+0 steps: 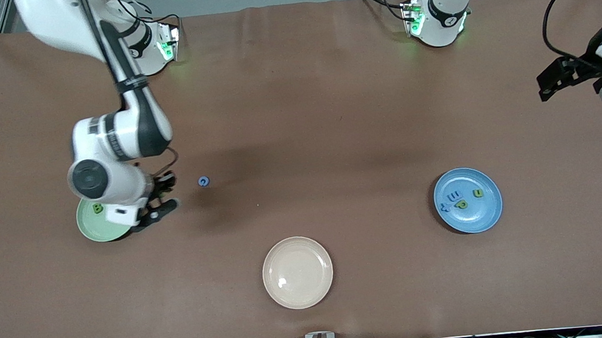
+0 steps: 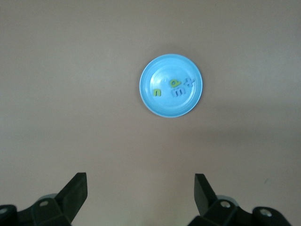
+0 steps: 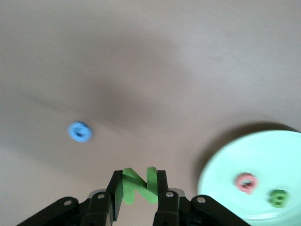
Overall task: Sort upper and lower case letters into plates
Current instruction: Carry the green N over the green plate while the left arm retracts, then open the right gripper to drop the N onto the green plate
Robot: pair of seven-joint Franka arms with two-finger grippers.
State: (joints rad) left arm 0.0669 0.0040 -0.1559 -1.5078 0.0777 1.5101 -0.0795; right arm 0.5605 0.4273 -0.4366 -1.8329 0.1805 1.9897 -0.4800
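The right tool (image 3: 137,200) pinches the green N (image 3: 139,185) by its side edges, up in the air just beside the green plate (image 1: 90,230), which holds the B (image 1: 98,208) and pink Q (image 3: 246,182). The N looks light, stiff and easily twisted. The blue G (image 1: 203,182) lies on the desk (image 1: 328,106) near that plate. The left tool (image 2: 141,195) waits spread, well apart from it.

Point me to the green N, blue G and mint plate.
green N (image 3: 139,184), right wrist view, on its diagonal stroke between the right gripper's fingers.
blue G (image 1: 203,182), front view, on its middle.
mint plate (image 3: 282,155), right wrist view, on bare inner surface.
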